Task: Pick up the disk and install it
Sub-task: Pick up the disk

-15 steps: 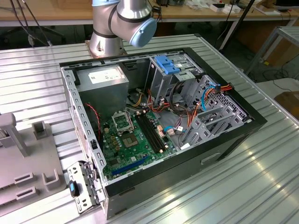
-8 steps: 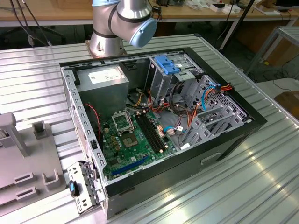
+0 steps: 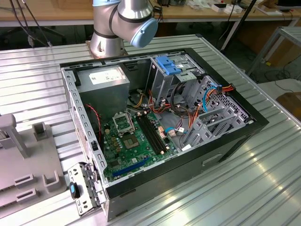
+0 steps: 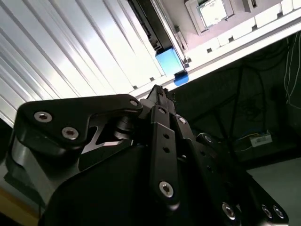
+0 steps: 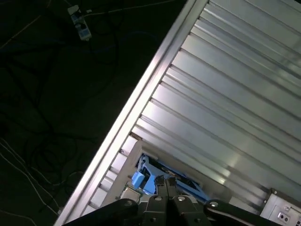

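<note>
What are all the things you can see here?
Black metal computer case: one, black, lying open on the table.
Green motherboard circuit board: one, green, inside the case.
Silver box-shaped power supply: one, silver, inside the case near the arm.
Bright blue plastic bracket: one, blue, atop the grey metal drive cage.
Ribbed silver metal table: one, silver, under everything.
Grey flat fixture plate: one, grey, exterior view's left.
Blue-framed flat disk: one, blue, at the table's edge.
Grey robot arm: one, grey with a blue cap, behind the case.
Black metal gripper: one, black, close to the disk.
</note>
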Robot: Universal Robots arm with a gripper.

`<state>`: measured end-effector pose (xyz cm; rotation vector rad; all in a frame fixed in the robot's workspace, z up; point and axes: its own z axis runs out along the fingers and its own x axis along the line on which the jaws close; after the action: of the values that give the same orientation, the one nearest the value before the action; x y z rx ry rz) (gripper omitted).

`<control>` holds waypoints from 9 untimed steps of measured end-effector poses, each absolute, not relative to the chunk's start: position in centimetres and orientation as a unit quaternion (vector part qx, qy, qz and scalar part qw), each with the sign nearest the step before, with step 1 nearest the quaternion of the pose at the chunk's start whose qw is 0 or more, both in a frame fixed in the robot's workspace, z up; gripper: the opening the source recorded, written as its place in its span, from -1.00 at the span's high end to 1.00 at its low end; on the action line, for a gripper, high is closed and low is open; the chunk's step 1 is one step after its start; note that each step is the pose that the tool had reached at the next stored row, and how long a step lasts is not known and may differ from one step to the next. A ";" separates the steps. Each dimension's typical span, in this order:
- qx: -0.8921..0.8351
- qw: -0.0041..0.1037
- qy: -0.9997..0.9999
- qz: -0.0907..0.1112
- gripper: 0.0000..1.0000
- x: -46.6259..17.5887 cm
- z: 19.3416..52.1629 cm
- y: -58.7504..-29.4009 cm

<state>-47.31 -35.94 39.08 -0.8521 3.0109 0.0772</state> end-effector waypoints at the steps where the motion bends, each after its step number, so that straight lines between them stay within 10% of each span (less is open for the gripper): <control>1: -0.281 0.006 0.959 0.025 0.79 -47.3 39.1 -35.9; 9: -0.388 0.003 0.921 0.025 0.79 -47.3 39.1 -35.9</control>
<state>-47.30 -35.94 39.06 -1.2162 2.8897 0.0790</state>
